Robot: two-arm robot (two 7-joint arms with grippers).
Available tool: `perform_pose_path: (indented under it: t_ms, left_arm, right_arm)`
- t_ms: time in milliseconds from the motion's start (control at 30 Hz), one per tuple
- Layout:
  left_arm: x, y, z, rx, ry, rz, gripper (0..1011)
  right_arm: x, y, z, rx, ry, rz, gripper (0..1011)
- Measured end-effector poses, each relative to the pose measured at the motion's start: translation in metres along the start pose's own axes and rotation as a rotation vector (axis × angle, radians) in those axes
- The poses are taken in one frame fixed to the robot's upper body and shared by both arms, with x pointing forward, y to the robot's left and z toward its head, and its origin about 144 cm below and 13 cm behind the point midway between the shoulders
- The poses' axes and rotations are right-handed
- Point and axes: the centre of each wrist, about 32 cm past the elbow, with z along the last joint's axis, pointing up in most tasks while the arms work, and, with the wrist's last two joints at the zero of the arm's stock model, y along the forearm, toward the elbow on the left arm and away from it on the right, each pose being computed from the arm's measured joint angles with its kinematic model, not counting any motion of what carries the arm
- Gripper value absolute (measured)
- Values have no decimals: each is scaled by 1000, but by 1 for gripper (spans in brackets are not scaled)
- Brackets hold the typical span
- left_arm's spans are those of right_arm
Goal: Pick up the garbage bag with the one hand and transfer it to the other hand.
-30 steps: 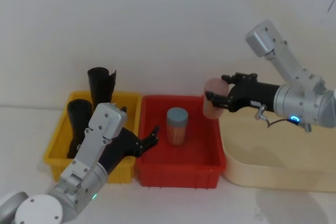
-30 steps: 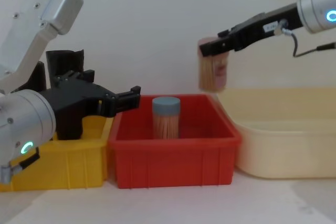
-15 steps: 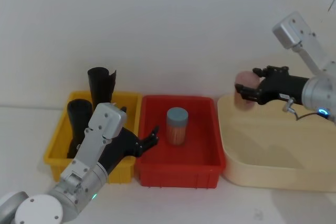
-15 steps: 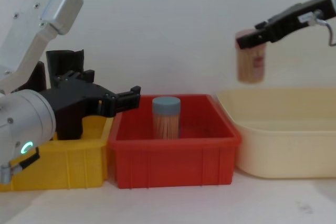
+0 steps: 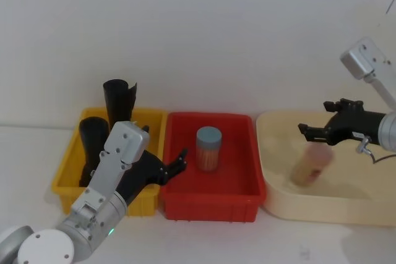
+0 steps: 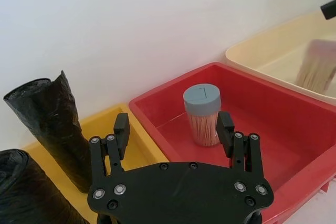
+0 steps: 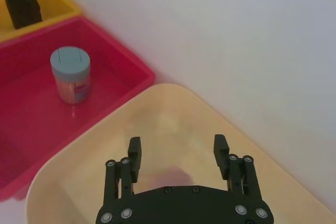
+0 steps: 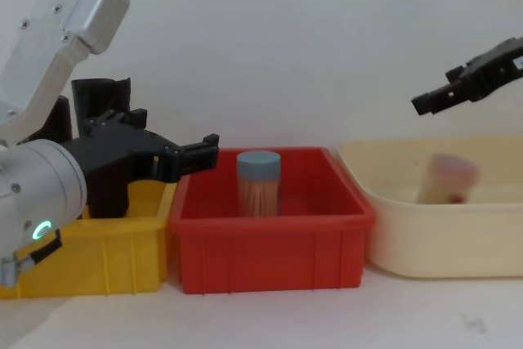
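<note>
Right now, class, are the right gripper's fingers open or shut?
Open. The right gripper has its fingers spread with nothing between them; the pink-capped jar shows tilted and blurred inside the cream tub beneath.

No legible text, numbers or brand marks. The toothpick jar (image 7: 70, 74) in the red bin (image 7: 21, 177) carries a label, too small to read.

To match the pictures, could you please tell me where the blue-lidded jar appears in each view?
Head: jar centre, in the red bin.
Chest: jar centre, behind the bin's front wall.
Left wrist: jar in the bin, beyond the open left hand.
Right wrist: jar in the bin, beyond the cream tub.
Shared landmark: the red bin.
</note>
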Motion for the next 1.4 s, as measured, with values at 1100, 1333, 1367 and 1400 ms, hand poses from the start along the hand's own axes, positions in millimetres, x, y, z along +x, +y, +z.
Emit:
perform_pose_path:
  t_ms: [1100, 1333, 1367, 1400]
  left_arm:
    - [6, 4, 29, 31, 57, -80, 1000]
    - [8, 18, 40, 80, 91, -66, 1000]
    - [10, 22, 43, 91, 97, -57, 1000]
    - [10, 22, 43, 91, 97, -57, 1000]
  right_arm:
    - [0, -8, -12, -48, 10, -7, 999]
    - [0, -9, -13, -49, 11, -7, 999]
    - [0, -9, -13, -49, 11, -7, 999]
    - [0, -9, -13, -49, 11, -7, 999]
